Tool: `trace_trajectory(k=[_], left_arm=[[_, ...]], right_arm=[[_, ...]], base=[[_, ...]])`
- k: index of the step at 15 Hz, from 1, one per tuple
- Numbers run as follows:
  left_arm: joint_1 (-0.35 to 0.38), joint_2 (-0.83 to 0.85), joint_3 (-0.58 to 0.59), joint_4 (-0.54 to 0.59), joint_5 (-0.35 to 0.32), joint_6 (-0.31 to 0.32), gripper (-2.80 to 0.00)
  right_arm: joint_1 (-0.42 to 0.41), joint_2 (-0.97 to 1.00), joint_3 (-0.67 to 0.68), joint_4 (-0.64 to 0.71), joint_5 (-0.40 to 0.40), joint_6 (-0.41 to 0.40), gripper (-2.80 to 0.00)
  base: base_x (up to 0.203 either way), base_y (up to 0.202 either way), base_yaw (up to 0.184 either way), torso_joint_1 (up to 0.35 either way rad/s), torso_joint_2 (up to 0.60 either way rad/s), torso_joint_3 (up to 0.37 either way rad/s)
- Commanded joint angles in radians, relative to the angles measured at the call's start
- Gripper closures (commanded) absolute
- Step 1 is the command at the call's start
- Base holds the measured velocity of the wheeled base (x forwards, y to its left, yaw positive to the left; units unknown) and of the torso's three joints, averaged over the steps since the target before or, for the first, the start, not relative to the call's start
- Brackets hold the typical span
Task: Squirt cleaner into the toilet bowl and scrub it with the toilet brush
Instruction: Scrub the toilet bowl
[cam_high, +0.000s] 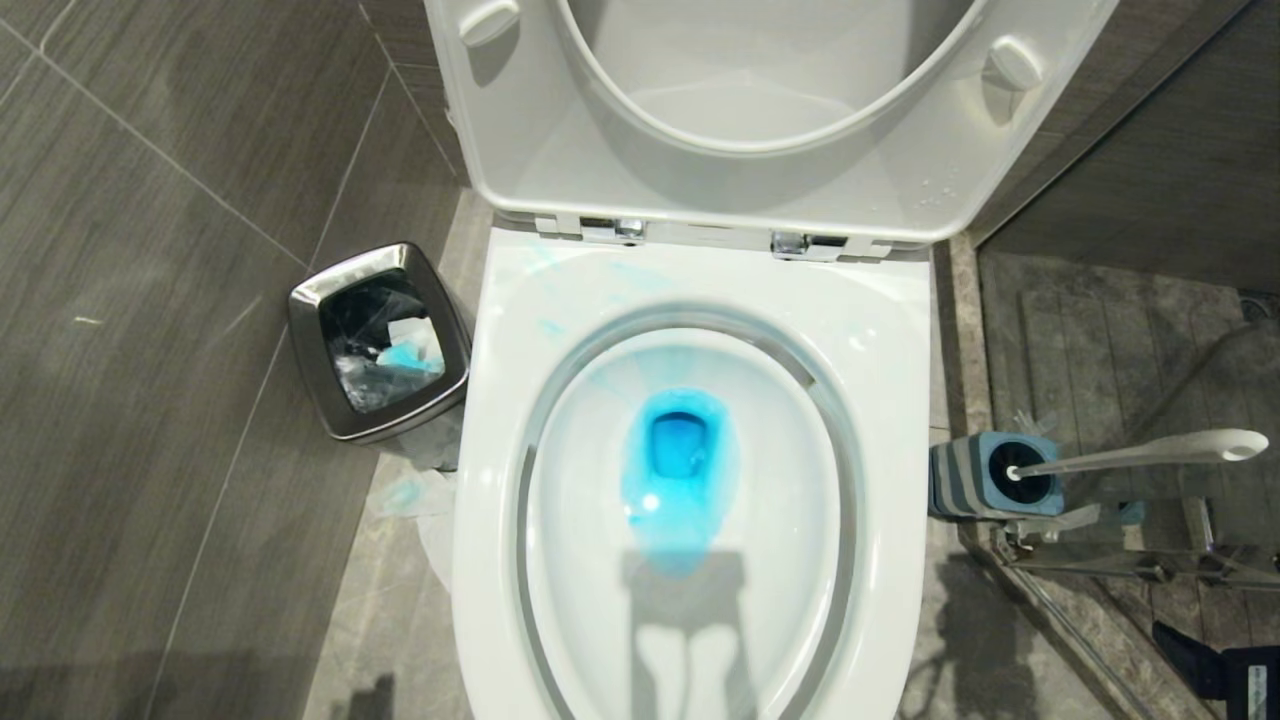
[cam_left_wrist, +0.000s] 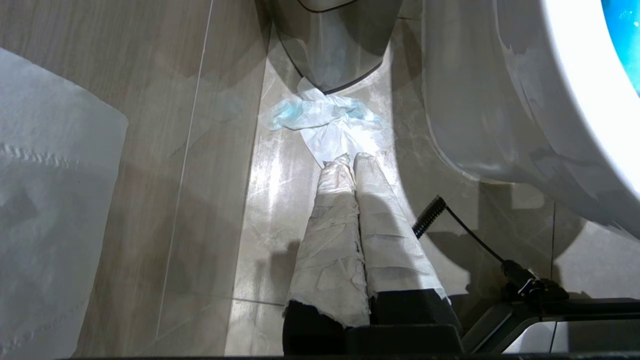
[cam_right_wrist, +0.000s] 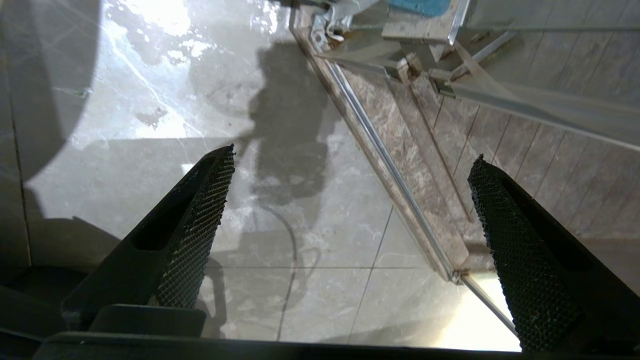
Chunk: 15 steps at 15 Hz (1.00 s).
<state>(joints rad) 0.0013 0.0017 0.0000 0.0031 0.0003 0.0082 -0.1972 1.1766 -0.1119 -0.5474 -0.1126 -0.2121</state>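
Note:
The white toilet bowl (cam_high: 500, 420) stands with lid and seat raised. Cleaner (cam_high: 678, 450) tints the water vivid blue, and pale blue streaks (cam_high: 545, 265) mark the back rim. The toilet brush (cam_high: 1140, 455) sits in its grey-and-blue striped holder (cam_high: 985, 475) on the floor to the bowl's right, its white handle leaning right. My right gripper (cam_right_wrist: 352, 155) hangs open and empty over the floor tiles beside the shower door rail, short of the holder (cam_right_wrist: 420, 6). My left gripper (cam_left_wrist: 350, 159), its fingers wrapped in white tape, is shut and empty, low beside the bowl's outer wall (cam_left_wrist: 500, 100).
A small square steel bin (cam_high: 380, 340) holding blue-stained tissues stands left of the bowl. Another stained tissue (cam_left_wrist: 320, 117) lies on the floor in front of it. A glass shower door and its metal rail (cam_right_wrist: 380, 150) run close in front of the brush holder. A white paper roll (cam_left_wrist: 50, 200) is near the left arm.

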Motion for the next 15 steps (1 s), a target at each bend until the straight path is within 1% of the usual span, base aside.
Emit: trace_trajectory(k=[1, 5, 9, 15], left_arm=[[0.0, 0.0, 0.0, 0.0, 0.001, -0.001, 0.0], [0.0, 0.0, 0.0, 0.0, 0.001, -0.001, 0.0], [0.0, 0.0, 0.0, 0.0, 0.001, -0.002, 0.0], [0.0, 0.0, 0.0, 0.0, 0.001, -0.002, 0.0]], right_arm=[[-0.001, 0.008, -0.002, -0.003, -0.001, -0.001, -2.8], [0.002, 0.03, -0.01, -0.012, -0.001, 0.002, -2.8], [-0.001, 0.123, -0.046, -0.092, -0.002, 0.008, -2.8], [0.0, 0.323, -0.038, -0.366, -0.001, 0.008, -2.8]], base=[[0.0, 0.0, 0.0, 0.0, 0.0, 0.0], [0.0, 0.0, 0.0, 0.0, 0.0, 0.0], [0.0, 0.0, 0.0, 0.0, 0.0, 0.0], [0.0, 0.0, 0.0, 0.0, 0.0, 0.0]])
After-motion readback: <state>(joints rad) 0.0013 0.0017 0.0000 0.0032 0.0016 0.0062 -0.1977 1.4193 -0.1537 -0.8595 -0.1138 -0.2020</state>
